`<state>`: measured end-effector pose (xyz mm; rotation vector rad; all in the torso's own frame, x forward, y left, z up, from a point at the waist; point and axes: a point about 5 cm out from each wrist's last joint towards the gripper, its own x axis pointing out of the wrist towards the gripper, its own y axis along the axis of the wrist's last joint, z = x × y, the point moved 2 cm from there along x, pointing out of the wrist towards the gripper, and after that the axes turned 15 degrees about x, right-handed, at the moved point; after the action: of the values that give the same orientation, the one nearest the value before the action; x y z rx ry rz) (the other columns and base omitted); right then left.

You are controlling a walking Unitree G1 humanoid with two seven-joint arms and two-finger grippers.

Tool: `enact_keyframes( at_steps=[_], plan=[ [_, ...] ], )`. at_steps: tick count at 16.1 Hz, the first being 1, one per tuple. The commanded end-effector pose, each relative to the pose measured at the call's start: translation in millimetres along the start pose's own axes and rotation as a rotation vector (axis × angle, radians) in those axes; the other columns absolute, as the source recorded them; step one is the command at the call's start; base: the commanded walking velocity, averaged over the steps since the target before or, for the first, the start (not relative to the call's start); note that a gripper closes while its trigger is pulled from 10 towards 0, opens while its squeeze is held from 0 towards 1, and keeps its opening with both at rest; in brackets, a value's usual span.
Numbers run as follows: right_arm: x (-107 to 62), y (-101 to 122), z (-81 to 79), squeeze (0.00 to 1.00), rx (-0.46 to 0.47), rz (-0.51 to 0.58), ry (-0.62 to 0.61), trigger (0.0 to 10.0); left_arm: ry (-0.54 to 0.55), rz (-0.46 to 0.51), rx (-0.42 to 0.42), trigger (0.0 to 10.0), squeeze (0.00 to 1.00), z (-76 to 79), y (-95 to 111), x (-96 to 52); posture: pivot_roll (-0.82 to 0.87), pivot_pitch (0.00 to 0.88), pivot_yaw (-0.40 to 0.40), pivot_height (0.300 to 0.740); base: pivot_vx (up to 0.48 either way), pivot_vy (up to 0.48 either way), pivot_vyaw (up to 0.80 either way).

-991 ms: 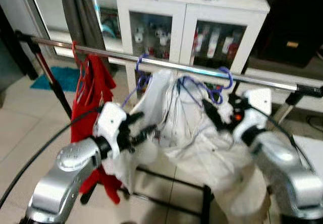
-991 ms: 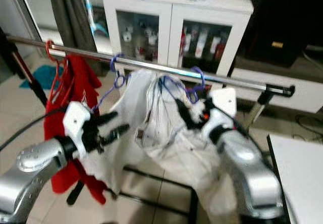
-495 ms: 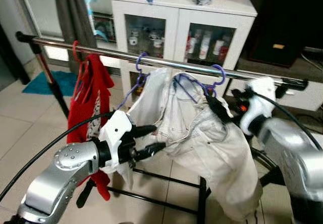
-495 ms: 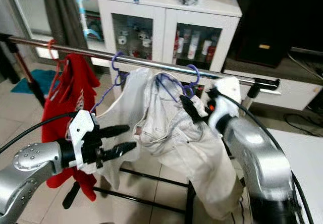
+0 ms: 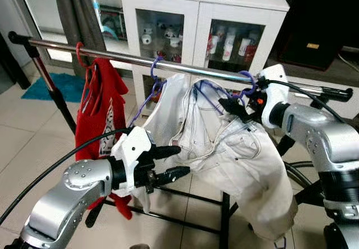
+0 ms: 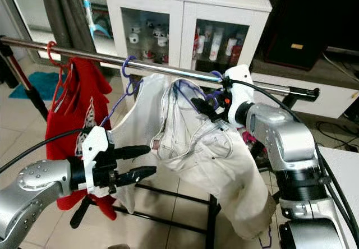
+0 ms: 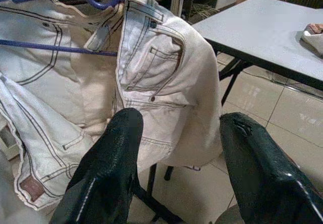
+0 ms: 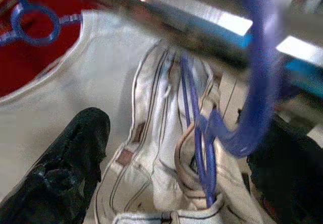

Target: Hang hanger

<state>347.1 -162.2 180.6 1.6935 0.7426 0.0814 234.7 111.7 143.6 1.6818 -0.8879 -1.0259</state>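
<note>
Rail: a silver clothes rail [image 5: 185, 69] runs across the room on a black stand, in front of a white cabinet [image 5: 202, 19] with glass doors.
Pale jeans: a pair of off-white jeans [image 5: 235, 153] droops from the rail, bunched and folded over on itself (more slung than hung), one leg trailing toward the tiled floor [image 5: 33, 142].
Red top: a red garment [image 5: 104, 120] hangs on a red hanger [image 5: 81, 55] well toward the robot's left end of the rail.
Pale shirt: a white garment [image 5: 162, 111] sits between the red top and the jeans, on a second purple hanger [image 5: 154, 72] hooked over the rail.
Purple hanger: the hanger [image 5: 247, 83] carrying the jeans has its hook curled over the rail, just beside the right gripper; its thin bars run down into the waistband.
Right gripper: the right gripper [image 5: 238, 110] is up by the rail at the jeans' waistband, with the hanger's neck lying between its fingers; I cannot tell whether it is pinching anything. In the right wrist view the hook [image 8: 257, 82] loops over the blurred rail.
Left gripper: the left gripper [image 5: 175, 162] hovers lower, near the hanging white cloth, fingers [image 7: 108, 168] spread apart with nothing between them.
</note>
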Motion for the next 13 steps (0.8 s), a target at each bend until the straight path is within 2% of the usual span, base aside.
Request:
enact_keyframes(
  at_steps=[1, 2, 3, 4, 5, 13],
  plan=[
    [2.6, 1.8, 4.0, 0.0, -0.008, -0.027, -0.006, 10.0, -0.007, -0.005, 0.013, 10.0, 0.0, 0.0, 1.6, 0.4, 0.09, 0.0, -0.05, 0.74, 0.0, 0.0, 0.0],
    [3.7, 2.3, 5.3, 0.0, -0.006, -0.032, -0.009, 10.0, -0.006, -0.005, 0.013, 10.0, 0.0, -0.1, 1.6, 0.3, 0.09, 0.0, -0.05, 0.74, 0.0, 0.0, 0.0],
    [5.4, 3.4, 6.9, 0.0, 0.01, -0.046, 0.0, 4.9, -0.005, -0.006, 0.014, 10.0, 0.0, 0.0, 1.3, 0.0, 0.1, 0.0, -0.056, 0.74, 0.0, 0.0, 0.0],
    [6.1, 4.6, 7.4, 0.0, 0.027, -0.054, 0.015, 1.3, -0.003, -0.006, 0.014, 10.0, 0.0, -0.1, 1.1, -0.3, 0.1, 0.0, -0.058, 0.74, 0.0, 0.0, 0.0],
    [5.4, 5.3, 7.4, 0.0, 0.038, -0.059, 0.029, 0.0, -0.001, -0.005, 0.014, 10.0, 0.0, -0.3, 1.0, -0.5, 0.1, 0.0, -0.058, 0.74, 0.0, 0.0, 0.0],
    [7.2, 0.6, 8.2, 0.0, 0.058, -0.097, 0.065, 0.0, -0.002, -0.007, 0.018, 10.0, 0.0, -1.0, -0.1, 2.0, 0.09, 0.0, -0.057, 0.74, 0.0, 0.0, 0.0]
  ],
)
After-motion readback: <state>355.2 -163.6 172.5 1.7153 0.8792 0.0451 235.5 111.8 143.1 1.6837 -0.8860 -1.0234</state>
